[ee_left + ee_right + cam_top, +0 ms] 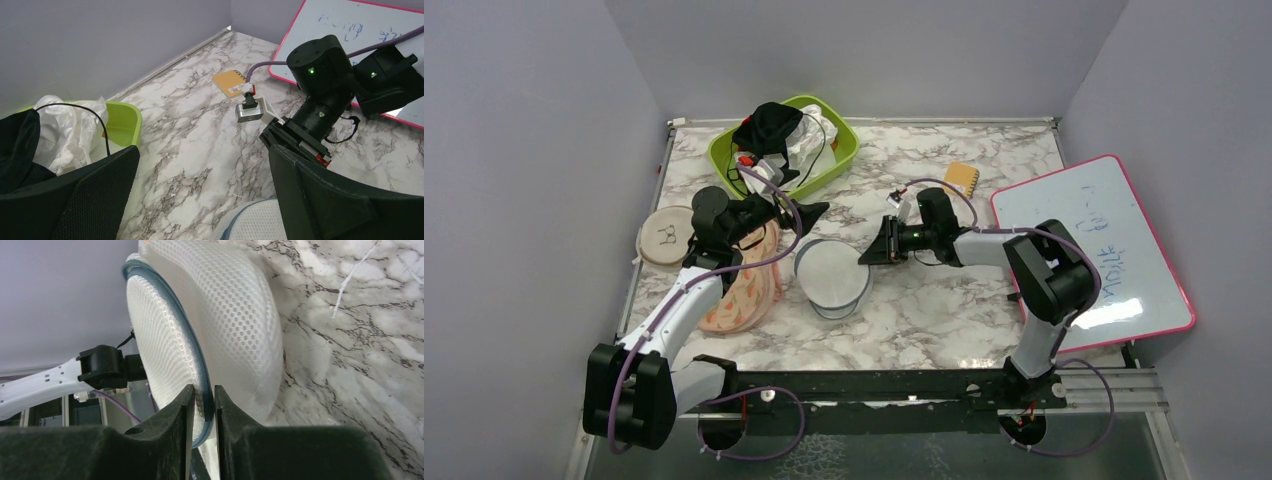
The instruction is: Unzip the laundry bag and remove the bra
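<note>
The laundry bag (832,275), round white mesh with a grey-blue zip band, lies mid-table. In the right wrist view the bag (220,315) fills the frame on edge. My right gripper (871,254) is at its right rim, and there (202,402) its jaws are shut on the zip band (200,365). My left gripper (809,213) is open and empty high up beyond the bag's far-left side. In the left wrist view (204,155) the jaws stand wide apart over bare marble, with the bag's edge (255,222) at the bottom. No bra shows; the bag's inside is hidden.
A green bin (842,158) with black and white cloth and cables stands at the back. A beige disc (664,237) lies at the left edge, and a peach patterned cloth (749,290) under my left arm. An orange notepad (961,178) and a pink-rimmed whiteboard (1089,250) lie to the right.
</note>
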`<control>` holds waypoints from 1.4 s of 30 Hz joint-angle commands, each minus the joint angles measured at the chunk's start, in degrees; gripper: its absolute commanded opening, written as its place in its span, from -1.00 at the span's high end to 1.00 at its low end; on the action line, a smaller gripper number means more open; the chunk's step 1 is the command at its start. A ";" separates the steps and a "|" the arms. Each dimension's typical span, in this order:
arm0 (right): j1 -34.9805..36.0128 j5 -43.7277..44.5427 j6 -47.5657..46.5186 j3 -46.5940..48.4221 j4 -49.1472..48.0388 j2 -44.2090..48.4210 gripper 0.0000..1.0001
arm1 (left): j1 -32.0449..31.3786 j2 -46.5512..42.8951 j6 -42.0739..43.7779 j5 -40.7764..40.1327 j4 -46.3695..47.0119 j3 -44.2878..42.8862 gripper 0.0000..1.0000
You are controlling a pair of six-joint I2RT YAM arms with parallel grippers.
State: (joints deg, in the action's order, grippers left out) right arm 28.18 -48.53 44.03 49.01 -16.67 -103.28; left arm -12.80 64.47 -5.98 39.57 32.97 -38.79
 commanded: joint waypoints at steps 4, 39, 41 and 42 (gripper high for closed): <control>0.38 0.96 -5.39 0.71 -1.11 -0.39 0.52 | 0.38 0.37 -0.88 1.47 1.66 -1.95 -0.98; -8.67 27.40 -32.10 0.81 29.94 44.09 -0.93 | 1.72 -2.28 -2.26 -15.87 -3.68 -2.46 -0.98; -8.72 33.35 -33.79 4.04 32.80 49.61 -0.95 | 2.00 -4.68 -1.34 -22.79 -8.10 -3.49 -0.98; -8.68 36.56 -34.54 5.32 33.78 52.45 -0.95 | 2.07 -5.92 -0.46 -26.39 -10.12 -4.12 -0.98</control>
State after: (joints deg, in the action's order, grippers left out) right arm 19.79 -27.05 14.59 48.27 12.21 -60.29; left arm -11.60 63.77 -7.40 29.15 29.43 -39.00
